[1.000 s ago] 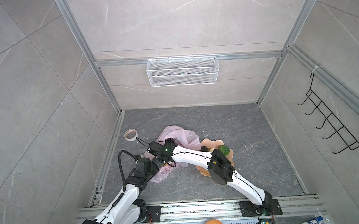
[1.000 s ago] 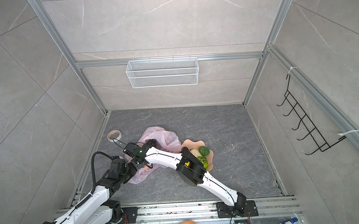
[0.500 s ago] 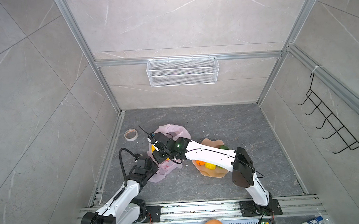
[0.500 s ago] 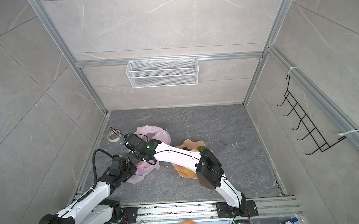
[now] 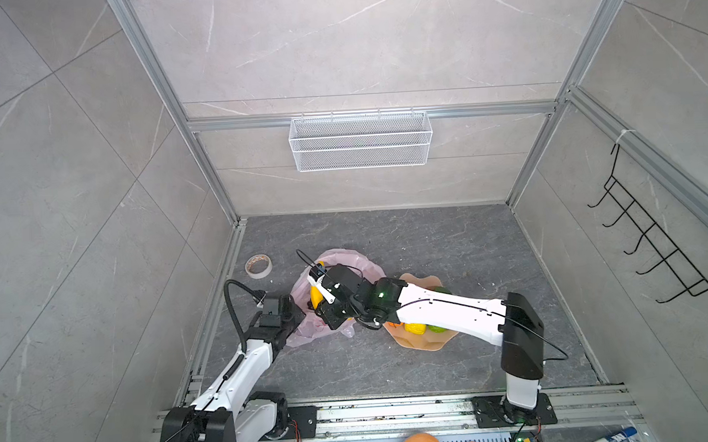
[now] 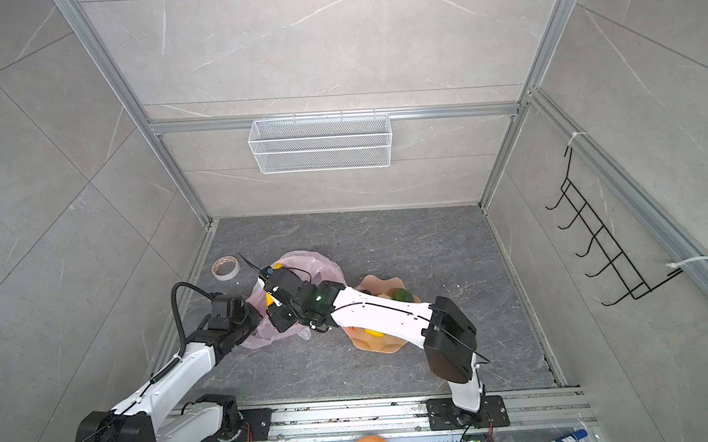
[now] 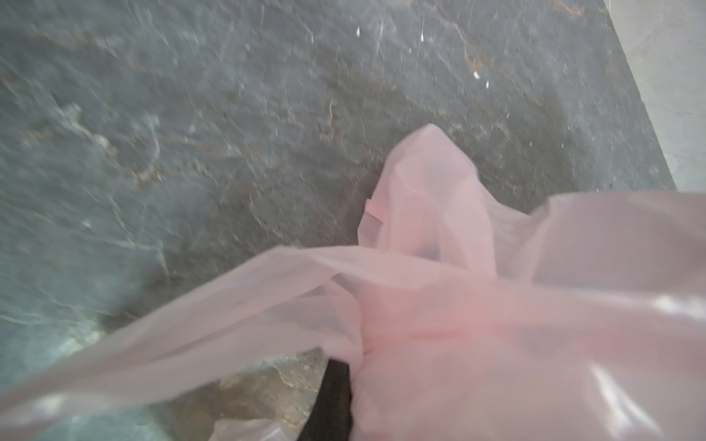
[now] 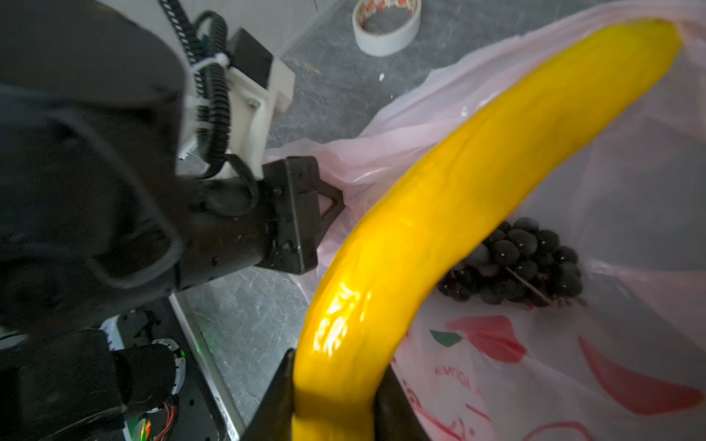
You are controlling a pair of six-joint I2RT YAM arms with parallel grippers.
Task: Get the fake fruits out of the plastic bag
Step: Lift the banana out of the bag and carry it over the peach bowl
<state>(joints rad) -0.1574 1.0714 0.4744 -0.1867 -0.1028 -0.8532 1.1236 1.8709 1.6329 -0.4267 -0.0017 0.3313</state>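
**Banana gripped, about to come out of the bag**

The step in hand is pulling the banana (image 8: 458,198) out. The right gripper (image 8: 334,404) is clamped on one end of it, a jaw on either side of the yellow skin. The rest of the fruit arches up across the open mouth of the pink plastic bag (image 8: 611,382).

The left gripper (image 8: 331,205) is closed on a pinch of the bag's rim, and in its own wrist view the film stretches taut away from it. This appears to be what holds the mouth open.

The black grape bunch (image 8: 515,263) lies deeper inside on the bag's floor, below the banana and apart from it. In both top views the bag sits on the dark worktop (image 5: 428,243) with a tape roll (image 5: 258,266) near it. Just beside the bag is a peach plate (image 5: 423,345) that already carries a lemon (image 5: 415,329) and a green fruit (image 6: 402,296).

Judging by this, the task is well along, with the banana and the grapes left to remove. The next move calls for lifting the banana clear of the rim without snagging the thin film, then carrying it across to the plate. The left grip should hold firm so the bag does not ride up with the fruit.
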